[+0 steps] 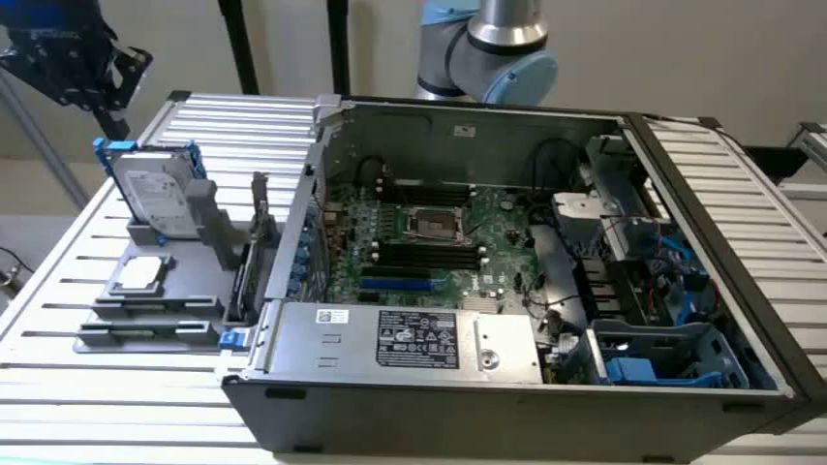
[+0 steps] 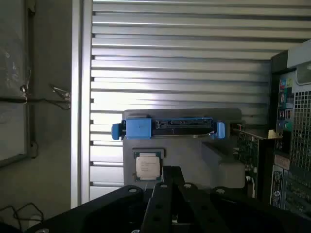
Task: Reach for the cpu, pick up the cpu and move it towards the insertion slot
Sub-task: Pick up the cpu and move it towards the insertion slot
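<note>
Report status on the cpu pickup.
Gripper hangs above, off the cpu. Cpu lies flat on grey holder, beside upright hard drive. Nothing covers it.

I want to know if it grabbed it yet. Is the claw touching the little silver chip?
Apart. The exterior view shows the gripper up in the air, well clear of the cpu lying on its grey holder.

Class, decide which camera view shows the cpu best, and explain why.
The wrist view: the cpu faces the camera squarely, its silvery top plain. The exterior view shows the cpu slanted, lying on the grey holder beside the open computer case.
</note>
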Robot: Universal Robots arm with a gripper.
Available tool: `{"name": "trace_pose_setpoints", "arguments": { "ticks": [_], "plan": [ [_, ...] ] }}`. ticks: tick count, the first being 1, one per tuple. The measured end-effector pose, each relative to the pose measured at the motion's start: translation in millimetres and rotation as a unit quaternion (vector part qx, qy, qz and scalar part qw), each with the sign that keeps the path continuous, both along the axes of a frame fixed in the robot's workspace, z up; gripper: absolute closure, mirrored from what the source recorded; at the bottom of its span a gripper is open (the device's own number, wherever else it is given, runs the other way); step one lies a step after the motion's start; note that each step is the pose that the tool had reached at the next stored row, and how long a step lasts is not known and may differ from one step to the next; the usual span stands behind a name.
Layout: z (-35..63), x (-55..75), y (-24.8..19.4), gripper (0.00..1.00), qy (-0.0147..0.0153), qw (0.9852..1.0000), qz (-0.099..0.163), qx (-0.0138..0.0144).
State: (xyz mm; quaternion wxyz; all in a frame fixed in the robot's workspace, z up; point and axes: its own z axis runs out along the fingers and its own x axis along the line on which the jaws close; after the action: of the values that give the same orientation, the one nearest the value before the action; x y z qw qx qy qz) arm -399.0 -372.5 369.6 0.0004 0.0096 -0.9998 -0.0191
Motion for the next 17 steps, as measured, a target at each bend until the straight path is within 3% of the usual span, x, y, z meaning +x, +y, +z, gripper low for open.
{"name": "trace_pose_setpoints", "arguments": {
  "ticks": [14, 15, 17],
  "plan": [
    [-0.1, 0.0, -0.3, 0.89, 0.0001, 1.0, 0.0, 0.0],
    [-0.3, -0.1, -1.6, 0.89, 0.0001, 1.0, 0.0, 0.0],
    [-1.0, -0.2, -8.2, 0.89, 0.0, 1.0, 0.0, 0.0]
  ]
}}
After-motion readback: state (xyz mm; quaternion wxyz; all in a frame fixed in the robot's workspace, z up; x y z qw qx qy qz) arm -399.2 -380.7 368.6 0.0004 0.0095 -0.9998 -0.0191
